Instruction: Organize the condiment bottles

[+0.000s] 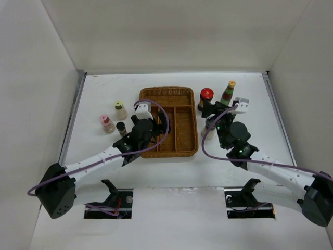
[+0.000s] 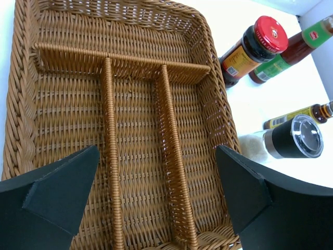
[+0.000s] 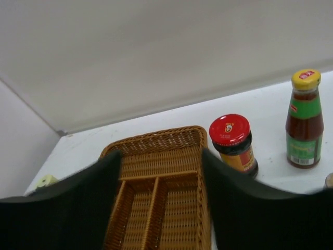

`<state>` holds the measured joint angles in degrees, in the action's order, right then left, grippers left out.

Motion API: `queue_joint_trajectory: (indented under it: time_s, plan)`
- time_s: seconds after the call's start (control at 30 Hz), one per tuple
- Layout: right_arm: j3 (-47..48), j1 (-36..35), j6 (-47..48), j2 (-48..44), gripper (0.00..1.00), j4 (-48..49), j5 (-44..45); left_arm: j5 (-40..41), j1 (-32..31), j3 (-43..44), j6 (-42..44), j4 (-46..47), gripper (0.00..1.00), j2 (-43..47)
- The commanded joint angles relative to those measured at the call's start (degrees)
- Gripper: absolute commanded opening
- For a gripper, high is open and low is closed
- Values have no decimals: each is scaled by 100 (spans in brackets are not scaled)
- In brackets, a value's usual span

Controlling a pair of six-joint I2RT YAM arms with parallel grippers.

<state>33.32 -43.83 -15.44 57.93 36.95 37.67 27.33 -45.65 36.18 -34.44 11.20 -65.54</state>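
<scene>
My left gripper (image 1: 156, 125) (image 2: 157, 156) hangs open and empty over the near end of the brown wicker divided tray (image 1: 179, 94) (image 2: 130, 31) (image 3: 156, 138). My right gripper (image 1: 212, 115) (image 3: 161, 156) is also open with nothing between its fingers, just off the tray's right side. To the right of the tray stand a red-capped jar (image 1: 206, 96) (image 2: 260, 44) (image 3: 232, 143) and a yellow-capped, green-labelled bottle (image 1: 228, 92) (image 2: 296, 52) (image 3: 304, 120). A grey-lidded shaker (image 1: 208, 128) (image 2: 294, 138) and a slim yellow-labelled bottle (image 2: 299, 113) sit close by my right arm.
Left of the tray stand a pale-green-capped bottle (image 1: 120, 109) (image 3: 46, 180), a pink-capped one (image 1: 107, 124) and a dark-brown-capped one (image 1: 121, 128). White walls enclose the table on three sides. All of the tray's compartments show only wicker.
</scene>
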Motion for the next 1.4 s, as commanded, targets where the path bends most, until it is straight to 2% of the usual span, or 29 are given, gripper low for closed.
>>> queue_joint_trajectory:
  time_s: [0.0,0.13,0.27,0.47,0.57,0.67,0.7,0.8,0.9,0.93,0.97,1.0,1.03,1.1,1.17,1.23,1.37]
  plan:
    - [420,-112,191,43,59,59,-102,-114,60,82,165,285,100,173]
    - [701,-112,208,139,24,-424,-137,-167,34,29,367,453,100,147]
    - [886,-112,120,165,6,-697,-391,-114,69,-85,402,620,100,146]
    - [1255,-112,-37,166,1,-1417,-576,227,306,-164,455,489,100,260]
    - [1326,-112,-318,175,2,-1935,-761,536,403,-340,482,497,100,445]
    - [1238,-86,-723,209,11,-2480,-831,510,456,-541,534,646,100,735]
    - [1238,-51,-749,236,17,-2717,-779,440,447,-629,500,768,100,796]
    - [1413,396,-969,402,48,-3306,-770,72,508,-683,376,1077,100,657]
    - [1738,652,-961,727,69,-3431,-858,-280,527,-665,315,1287,99,402]
    - [1887,766,-926,902,72,-3483,-884,-377,500,-683,332,1401,93,367]
    - [2028,880,-873,1104,77,-3484,-910,-508,483,-735,350,1585,79,340]
    - [2212,1012,-821,1367,80,-3519,-963,-623,456,-797,359,1735,59,357]
    - [2423,1117,-716,1614,83,-3624,-1042,-693,439,-875,350,1841,44,384]
    - [2827,1311,-531,2106,88,-3800,-1139,-720,395,-981,341,1964,29,428]
    - [3258,1504,-460,2554,91,-4019,-1288,-755,394,-1043,306,1982,27,428]
    - [3609,1636,-398,2932,93,-4169,-1446,-756,377,-1148,297,2113,29,419]
    - [3910,1830,-407,3364,97,-4328,-1464,-738,421,-1394,262,2483,48,515]
